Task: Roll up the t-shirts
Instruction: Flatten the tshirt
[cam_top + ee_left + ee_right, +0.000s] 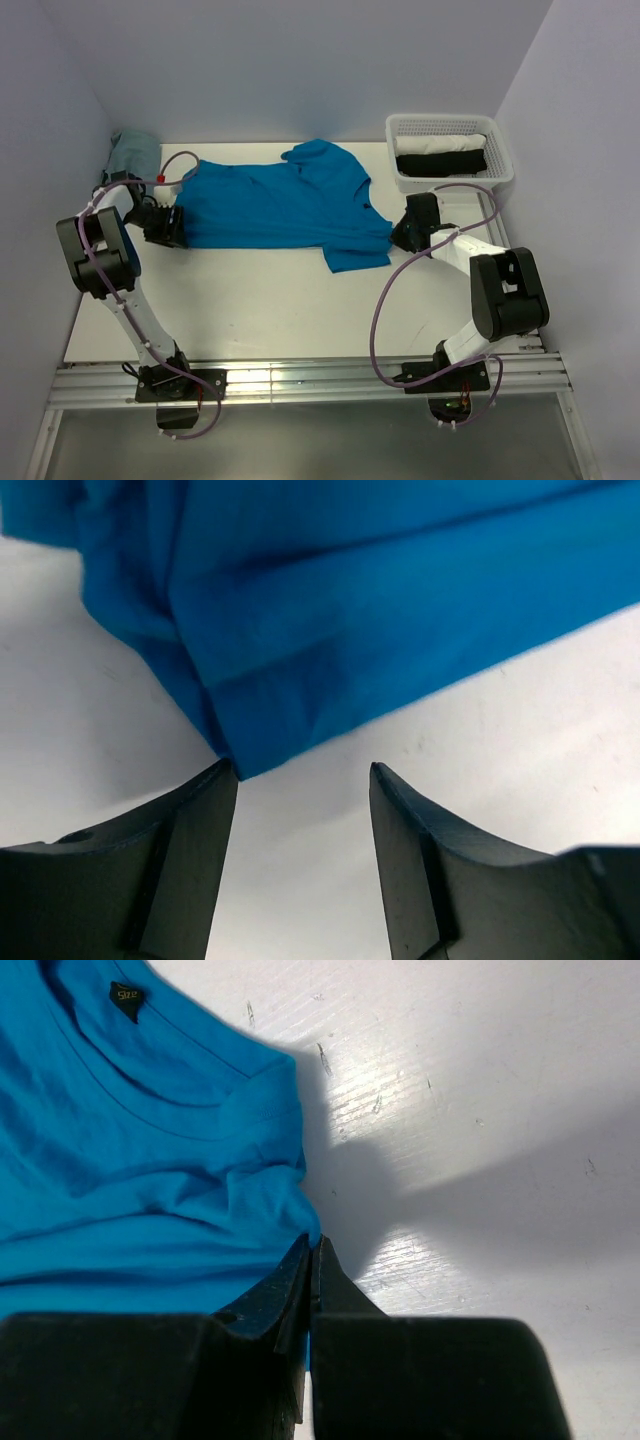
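Far-left corner: crumpled grey-green cloth [133,152], bunched against the wall.

Left gripper [165,225]: low over the white table [250,310], at the left end of the turquoise-blue t-shirt [270,205]. In the wrist view [303,772], stands wide apart, both dark fingers [190,850] spread and holding nothing. Lower corner of the fabric just touching one fingertip.

Turquoise-blue t-shirt: spread flat across the far half of the table, unrolled. Hem to the left, round neck to the right. One sleeve turned up toward the far wall, the other pointing to the near side at the right.

Right gripper [405,232]: at the t-shirt's right edge, beside the collar. In the wrist view [312,1248], fingertips pressed together right at the fabric's edge by the shoulder. Cannot tell whether cloth is pinched between them. Small black neck label [126,998] inside the collar.

Far-right corner: white mesh basket [455,184], holding a white roll [440,142] at the far side and a black roll [440,163] just beside it.
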Controlling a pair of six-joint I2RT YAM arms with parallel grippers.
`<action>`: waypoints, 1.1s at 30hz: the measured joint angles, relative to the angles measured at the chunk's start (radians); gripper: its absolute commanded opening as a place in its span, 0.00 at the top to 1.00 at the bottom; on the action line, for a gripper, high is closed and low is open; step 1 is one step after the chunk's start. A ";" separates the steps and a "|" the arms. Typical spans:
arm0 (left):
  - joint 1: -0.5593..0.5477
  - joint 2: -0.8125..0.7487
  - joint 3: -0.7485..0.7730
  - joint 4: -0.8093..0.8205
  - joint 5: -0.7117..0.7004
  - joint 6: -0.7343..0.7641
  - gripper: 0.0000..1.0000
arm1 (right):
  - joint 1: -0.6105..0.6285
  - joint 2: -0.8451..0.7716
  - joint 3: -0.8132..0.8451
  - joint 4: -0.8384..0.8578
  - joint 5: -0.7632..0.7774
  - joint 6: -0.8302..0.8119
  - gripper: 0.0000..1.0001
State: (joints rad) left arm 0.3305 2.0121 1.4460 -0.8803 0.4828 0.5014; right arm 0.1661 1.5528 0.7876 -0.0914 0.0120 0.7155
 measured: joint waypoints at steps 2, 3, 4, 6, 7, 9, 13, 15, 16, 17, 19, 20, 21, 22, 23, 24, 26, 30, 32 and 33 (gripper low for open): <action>-0.008 -0.003 -0.012 0.045 -0.022 -0.019 0.40 | 0.000 0.000 0.000 0.000 0.001 0.000 1.00; -0.008 -0.006 -0.016 0.061 -0.029 -0.029 0.41 | 0.000 0.000 0.000 -0.001 0.001 0.000 1.00; -0.009 -0.011 -0.020 0.076 -0.040 -0.037 0.43 | 0.000 0.000 0.000 -0.001 0.002 0.000 1.00; -0.009 -0.013 -0.025 0.105 -0.064 -0.052 0.45 | 0.000 0.000 0.000 -0.002 0.002 0.000 1.00; -0.009 -0.013 -0.027 0.121 -0.077 -0.060 0.45 | 0.001 0.000 0.000 -0.002 0.002 0.000 1.00; -0.009 -0.014 -0.029 0.148 -0.102 -0.074 0.44 | 0.003 0.000 0.000 -0.003 0.003 0.000 1.00; -0.009 -0.019 -0.035 0.166 -0.115 -0.078 0.44 | 0.006 0.000 0.006 -0.011 0.005 -0.002 1.00; -0.009 -0.019 -0.035 0.166 -0.115 -0.078 0.45 | 0.008 0.000 0.013 -0.015 0.007 -0.003 1.00; -0.009 -0.019 -0.035 0.166 -0.115 -0.078 0.46 | 0.008 0.000 0.014 -0.015 0.007 -0.004 1.00; -0.009 -0.019 -0.035 0.166 -0.115 -0.078 0.46 | 0.008 0.000 0.017 -0.016 0.008 -0.004 1.00; -0.009 -0.019 -0.035 0.166 -0.115 -0.078 0.49 | 0.010 0.000 0.022 -0.019 0.008 -0.004 1.00; -0.009 -0.019 -0.036 0.166 -0.114 -0.078 0.50 | 0.011 0.000 0.025 -0.023 0.008 -0.004 1.00; -0.010 -0.019 -0.036 0.166 -0.114 -0.078 0.51 | 0.012 0.000 0.027 -0.024 0.009 -0.004 1.00; -0.010 -0.019 -0.038 0.167 -0.114 -0.078 0.51 | 0.013 0.002 0.031 -0.027 0.011 -0.004 1.00; -0.012 -0.019 -0.040 0.168 -0.113 -0.078 0.51 | 0.015 0.003 0.033 -0.028 0.013 -0.004 1.00; -0.014 -0.019 -0.042 0.169 -0.111 -0.078 0.52 | 0.018 0.004 0.035 -0.031 0.015 -0.004 1.00; -0.020 -0.020 -0.044 0.171 -0.106 -0.078 0.54 | 0.020 0.006 0.038 -0.034 0.018 -0.004 1.00; -0.035 -0.020 -0.051 0.174 -0.086 -0.078 0.68 | 0.023 0.009 0.039 -0.042 0.025 -0.004 1.00; -0.038 -0.020 -0.058 0.176 -0.078 -0.080 0.82 | 0.024 0.010 0.040 -0.047 0.027 -0.004 1.00; -0.039 -0.021 -0.063 0.177 -0.075 -0.080 0.99 | 0.026 0.011 0.043 -0.053 0.027 -0.004 1.00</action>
State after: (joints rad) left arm 0.2913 1.9907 1.3830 -0.7029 0.4076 0.4210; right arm 0.1917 1.5635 0.8307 -0.1440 0.0391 0.7113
